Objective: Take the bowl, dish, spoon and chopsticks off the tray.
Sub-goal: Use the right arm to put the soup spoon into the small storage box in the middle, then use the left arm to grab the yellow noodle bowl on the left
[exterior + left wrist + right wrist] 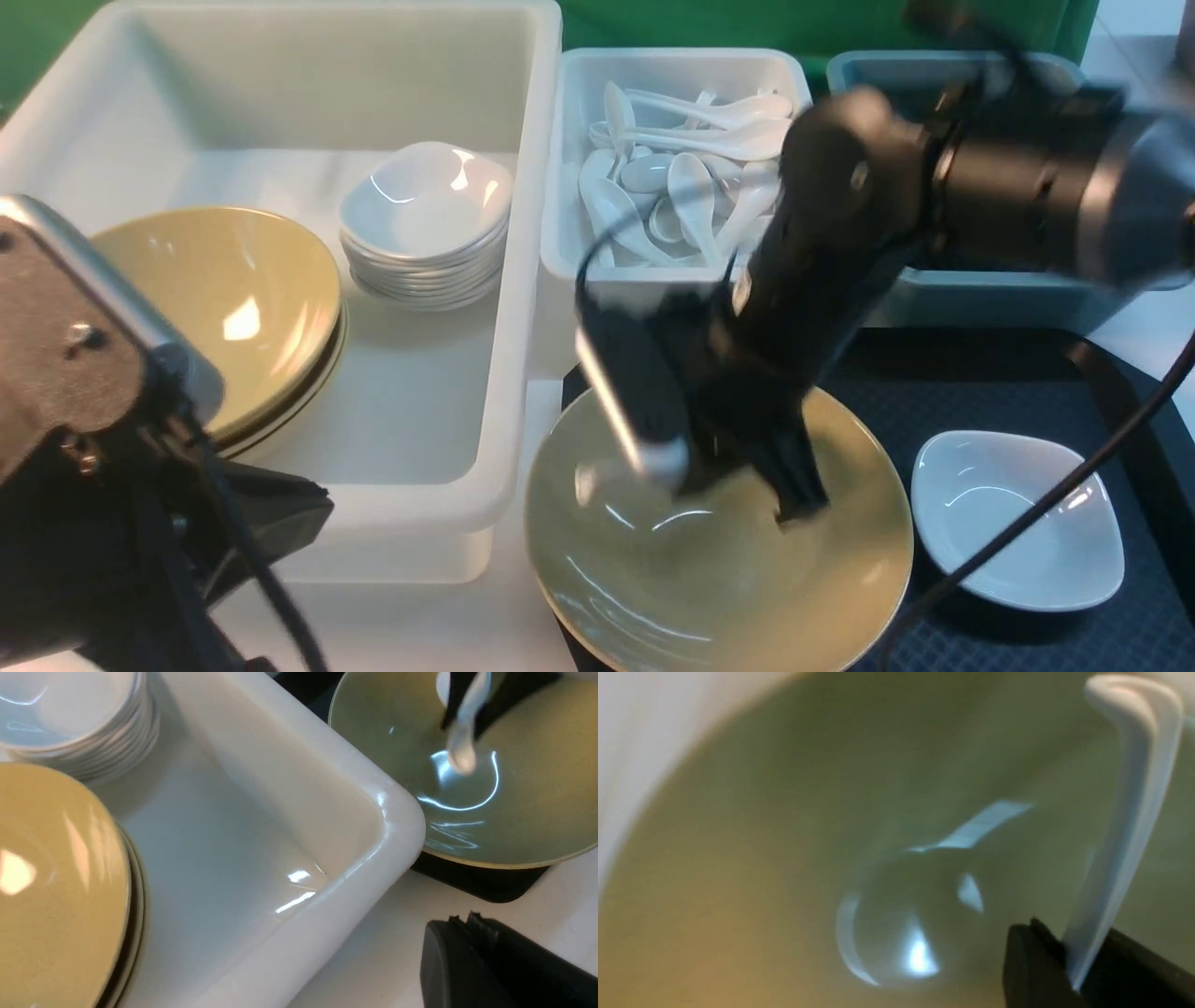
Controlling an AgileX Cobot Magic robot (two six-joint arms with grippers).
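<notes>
Left gripper (280, 509) low at near left, jaws shut, empty. Large white bin (523, 233) ahead of it: stacked olive bowls (243, 308), white dish stack (425, 224). Bowl (719, 579) on tray (1027, 392) left end, overhanging rim. Right gripper (747, 481) above bowl, clamped on spoon (1125, 849), spoon dangling over bowl centre, blurred. Dish (1018, 523) on tray just right of bowl, not touching
</notes>
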